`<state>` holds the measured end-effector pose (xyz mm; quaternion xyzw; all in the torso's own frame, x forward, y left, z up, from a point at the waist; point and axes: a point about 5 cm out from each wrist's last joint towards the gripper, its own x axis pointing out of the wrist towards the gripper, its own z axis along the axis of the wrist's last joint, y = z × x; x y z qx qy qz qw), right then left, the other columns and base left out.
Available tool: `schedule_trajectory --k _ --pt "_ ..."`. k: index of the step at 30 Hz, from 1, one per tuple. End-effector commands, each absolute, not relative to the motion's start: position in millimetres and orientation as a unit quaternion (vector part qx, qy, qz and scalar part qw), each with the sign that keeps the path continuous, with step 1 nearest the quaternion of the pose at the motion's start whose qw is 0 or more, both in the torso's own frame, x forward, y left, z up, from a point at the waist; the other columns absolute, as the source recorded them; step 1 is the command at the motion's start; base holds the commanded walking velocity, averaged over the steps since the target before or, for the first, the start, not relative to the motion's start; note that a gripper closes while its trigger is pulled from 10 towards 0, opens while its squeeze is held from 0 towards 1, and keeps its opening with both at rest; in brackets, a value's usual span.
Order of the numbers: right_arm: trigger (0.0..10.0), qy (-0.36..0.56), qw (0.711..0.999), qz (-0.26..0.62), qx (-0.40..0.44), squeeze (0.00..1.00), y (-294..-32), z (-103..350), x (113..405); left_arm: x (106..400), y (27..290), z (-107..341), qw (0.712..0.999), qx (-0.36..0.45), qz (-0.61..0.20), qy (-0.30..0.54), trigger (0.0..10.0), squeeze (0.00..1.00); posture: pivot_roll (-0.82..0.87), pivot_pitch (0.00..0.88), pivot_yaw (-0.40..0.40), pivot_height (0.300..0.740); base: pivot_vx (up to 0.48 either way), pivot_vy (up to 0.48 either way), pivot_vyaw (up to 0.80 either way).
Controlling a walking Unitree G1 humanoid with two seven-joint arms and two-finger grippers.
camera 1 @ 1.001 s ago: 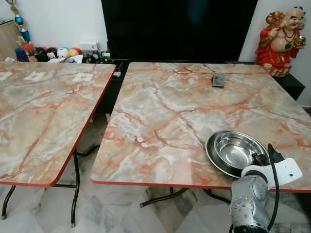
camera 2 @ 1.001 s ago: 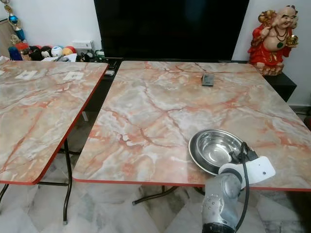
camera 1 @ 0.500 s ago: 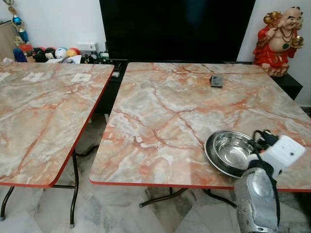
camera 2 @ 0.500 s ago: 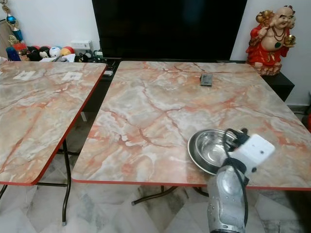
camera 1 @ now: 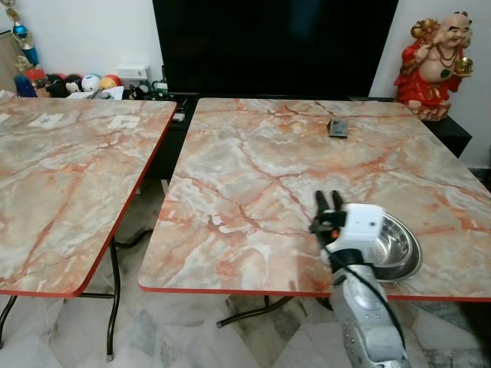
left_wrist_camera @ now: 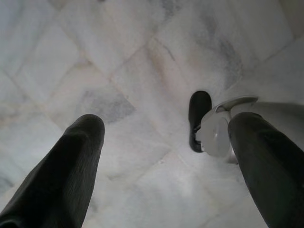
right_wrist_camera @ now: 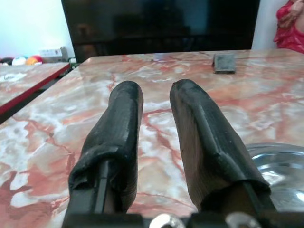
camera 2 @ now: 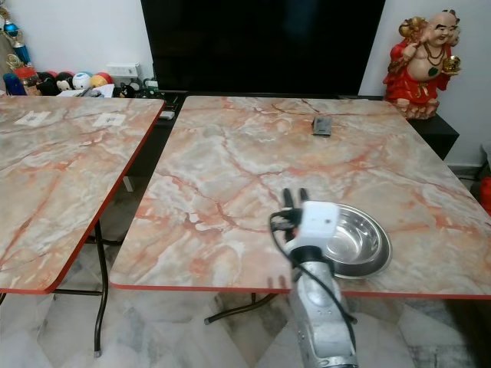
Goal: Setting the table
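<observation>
Now the steel bowl (camera 2: 354, 242) sits near the table's (camera 1: 253, 169) front edge, just right of the right gripper (camera 1: 330, 202), whose empty fingers seem slightly parted; left gripper (left_wrist_camera: 166, 161) hangs open over floor.

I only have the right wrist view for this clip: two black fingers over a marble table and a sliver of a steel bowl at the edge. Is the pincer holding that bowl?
Observer: No. The right pincer is empty, fingers slightly apart, beside the steel bowl, which rests on the table.
Operator: Where on the table is the bowl?
Observer: Near the front edge, toward the robot's right.
Operator: Anything else on that table?
Observer: A small dark remote-like object lies near the far edge.
Operator: And the left arm?
Observer: The left pincer hangs open over the floor tiles.
</observation>
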<state>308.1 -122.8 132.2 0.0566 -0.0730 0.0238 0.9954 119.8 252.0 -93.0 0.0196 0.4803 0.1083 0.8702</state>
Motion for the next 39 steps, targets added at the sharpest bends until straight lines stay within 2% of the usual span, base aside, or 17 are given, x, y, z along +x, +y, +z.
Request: schedule_trajectory --k 1,12,18,25,39 --pt "10.0 -0.079 0.995 0.024 0.054 0.0 -120 135 310 112 252 -96 0.863 0.014 0.115 0.492 10.0 0.0 0.04 0.0 -0.035 0.74 0.0 0.322 0.8" --pt "10.0 -0.068 0.996 0.019 0.061 0.0 -121 130 310 130 234 -96 0.869 0.021 0.094 0.486 10.0 0.0 0.04 0.0 -0.03 0.74 0.0 0.48 0.12" --pt "10.0 -0.065 0.996 -0.001 0.064 0.0 -127 130 315 134 239 -93 0.87 0.024 0.094 0.483 10.0 0.0 0.04 0.0 -0.027 0.74 0.0 0.48 0.0" --pt "10.0 -0.031 0.99 -0.104 0.089 0.0 -150 118 315 121 255 -92 0.866 0.029 0.101 0.49 10.0 0.0 0.05 0.0 -0.019 0.74 0.0 0.48 0.0" --pt "10.0 -0.026 0.99 -0.091 0.1 0.0 -145 115 317 127 253 -92 0.866 0.035 0.094 0.49 10.0 0.0 0.05 0.0 -0.011 0.74 0.0 0.48 0.0"
